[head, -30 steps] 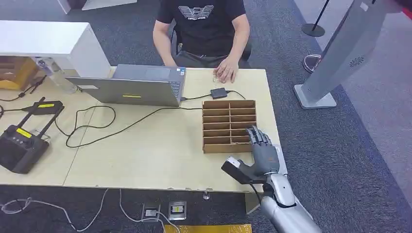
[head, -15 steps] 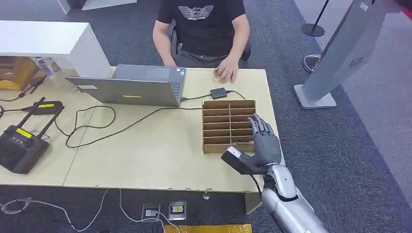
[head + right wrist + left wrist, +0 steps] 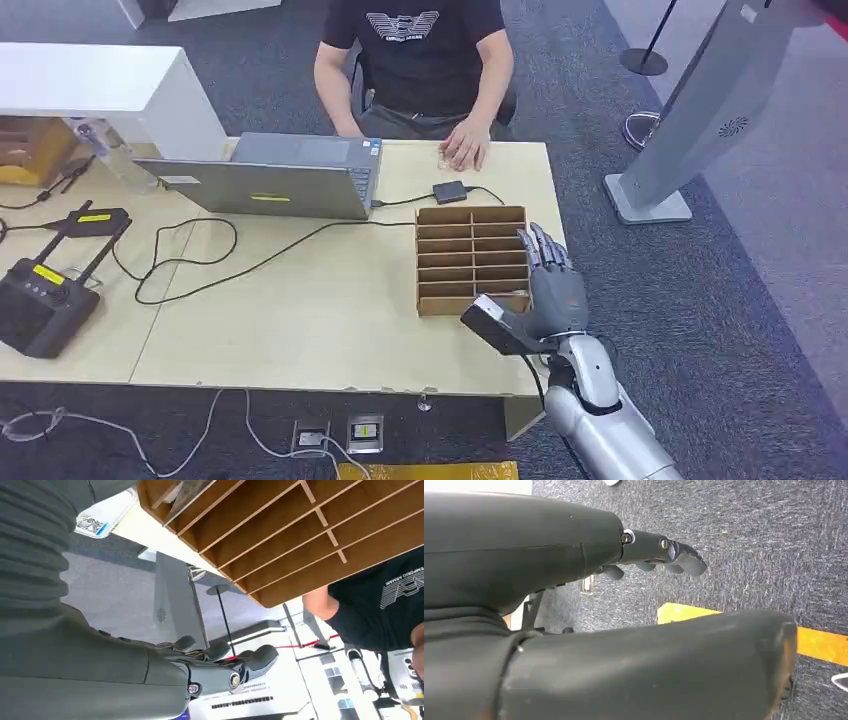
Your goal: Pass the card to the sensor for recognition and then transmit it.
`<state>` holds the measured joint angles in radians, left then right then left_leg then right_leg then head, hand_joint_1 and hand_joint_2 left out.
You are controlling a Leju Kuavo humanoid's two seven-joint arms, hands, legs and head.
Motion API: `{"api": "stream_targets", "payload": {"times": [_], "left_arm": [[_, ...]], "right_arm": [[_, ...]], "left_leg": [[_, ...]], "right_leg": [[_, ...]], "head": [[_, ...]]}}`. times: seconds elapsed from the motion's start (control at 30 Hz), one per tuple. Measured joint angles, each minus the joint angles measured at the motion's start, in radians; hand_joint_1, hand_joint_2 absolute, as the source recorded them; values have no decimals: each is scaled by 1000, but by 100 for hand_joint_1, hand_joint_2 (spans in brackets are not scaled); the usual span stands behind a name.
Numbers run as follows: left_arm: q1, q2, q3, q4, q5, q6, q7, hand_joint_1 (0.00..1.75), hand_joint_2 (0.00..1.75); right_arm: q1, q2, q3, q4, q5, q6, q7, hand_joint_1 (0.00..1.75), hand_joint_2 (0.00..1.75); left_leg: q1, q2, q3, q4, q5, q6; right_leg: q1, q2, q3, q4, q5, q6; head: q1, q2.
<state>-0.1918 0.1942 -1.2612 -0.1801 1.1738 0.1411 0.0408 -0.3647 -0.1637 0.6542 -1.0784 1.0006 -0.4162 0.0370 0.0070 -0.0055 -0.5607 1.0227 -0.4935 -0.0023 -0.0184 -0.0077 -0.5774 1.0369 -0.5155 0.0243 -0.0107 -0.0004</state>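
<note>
The card cannot be made out; the right hand (image 3: 545, 295), fingers spread and empty, hovers at the tray's (image 3: 470, 258) right edge. Beyond the tray on the pale table (image 3: 300, 320): small black box, laptop (image 3: 275, 178), seated person (image 3: 420, 60). Grey carpet (image 3: 700, 300) surrounds

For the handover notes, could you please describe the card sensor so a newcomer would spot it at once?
On the pale wooden table, find the brown slotted cardboard organiser. Just to its right lies the small white sensor, beside the organiser; unlike the grey laptop, it is palm-sized and has a QR code.
</note>
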Motion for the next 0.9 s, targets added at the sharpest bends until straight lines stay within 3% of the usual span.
{"api": "stream_targets", "payload": {"times": [0.9], "left_arm": [[0,0,0,0,0,0,-5,0,0]], "right_arm": [[36,-3,6,-11,-1,23,-19,0,175]], "left_leg": [[0,0,0,0,0,0]], "right_leg": [[0,0,0,0,0,0]], "head": [[0,0]]}}
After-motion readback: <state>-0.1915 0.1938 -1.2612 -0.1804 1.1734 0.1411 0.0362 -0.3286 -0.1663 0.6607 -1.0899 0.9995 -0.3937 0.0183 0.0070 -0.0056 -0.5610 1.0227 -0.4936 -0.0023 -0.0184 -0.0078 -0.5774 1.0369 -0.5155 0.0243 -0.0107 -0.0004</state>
